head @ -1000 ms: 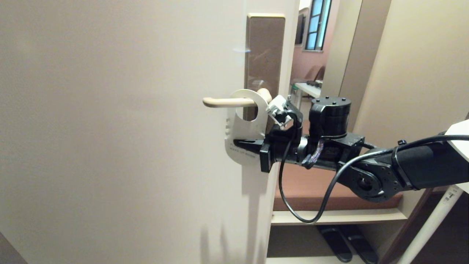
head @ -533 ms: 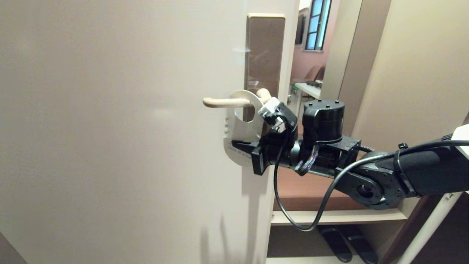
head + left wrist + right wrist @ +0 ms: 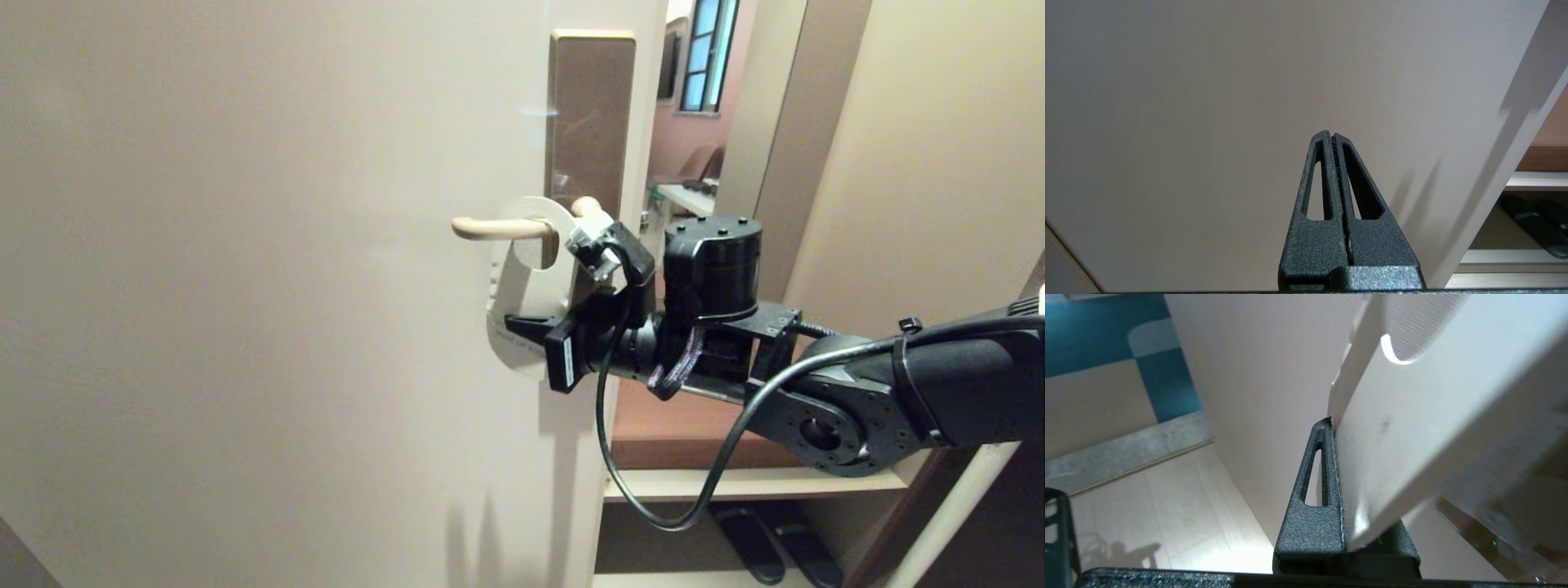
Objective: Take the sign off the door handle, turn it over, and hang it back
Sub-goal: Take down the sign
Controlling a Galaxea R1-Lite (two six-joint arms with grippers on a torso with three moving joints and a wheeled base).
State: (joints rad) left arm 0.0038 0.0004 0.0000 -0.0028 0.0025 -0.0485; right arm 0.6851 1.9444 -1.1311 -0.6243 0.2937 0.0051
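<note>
Shifted leftward along the lever since a second ago: right gripper (image 3: 522,325) and the sign (image 3: 526,290) it carries, with the card's lower end now swung out toward the lever's free tip and its top loop slid a little away from the brown plate (image 3: 589,114). Clamped tight on the card's lower right edge, black fingers (image 3: 531,327) pointing left and roughly level, wrist and black motor housing trailing to the right in front of the open doorway. Still threaded on the door handle (image 3: 494,228), oval hole around the cream lever, white printed face toward the head camera, card tilted rather than hanging straight. Seen from the right wrist: pale card (image 3: 1412,428) pinched against one dark finger (image 3: 1314,490), the other finger hidden behind the card, door face just beside. Parked low, well away from the handle: left gripper (image 3: 1333,134), fingers pressed together on nothing, pointed at the plain cream door (image 3: 1208,102). Lower right, beyond the door edge: a shelf (image 3: 751,482) with dark slippers (image 3: 775,547) beneath.
</note>
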